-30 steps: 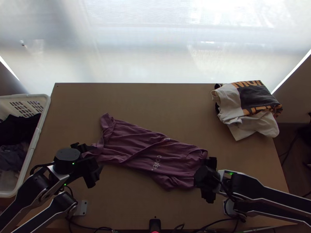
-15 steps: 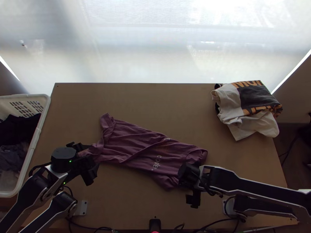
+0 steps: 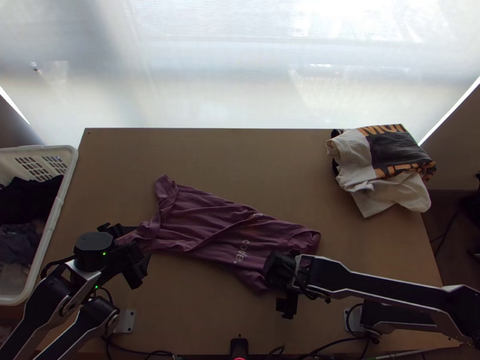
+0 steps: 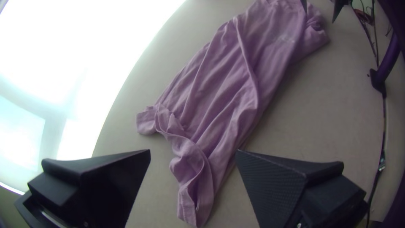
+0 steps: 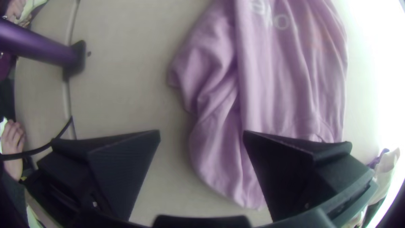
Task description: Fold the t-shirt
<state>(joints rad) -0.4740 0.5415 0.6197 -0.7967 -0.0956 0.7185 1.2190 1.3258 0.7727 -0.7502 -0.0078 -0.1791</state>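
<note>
Light wooden table (image 3: pixel 240 150), pale backdrop (image 3: pixel 228 66) at 12 o'clock. White perforated plastic basket (image 3: pixel 60 198) with dark clothes, 9 o'clock; stack of white, black and orange fabric shirts (image 3: pixel 393 150), 2 o'clock, big orange lettering. Purple fabric t-shirt (image 3: pixel 204 213) mid-table, wrinkled, lying lengthwise from 10 toward 4 o'clock; pale lettering (image 3: pixel 242 252) on its 6 o'clock side, print left unread.

Vs the earlier frame: right gripper (image 3: pixel 281 282) shifted a bit toward 9 o'clock, now by the t-shirt's 5 o'clock edge. Left gripper (image 3: pixel 143 243) also nudged toward 9, at the t-shirt's 8 o'clock end. T-shirt looks unchanged.

Both grippers spread wide, nothing held: left wrist view has a bunched sleeve (image 4: pixel 192 169) beyond the gap, right wrist view the t-shirt's edge.
</note>
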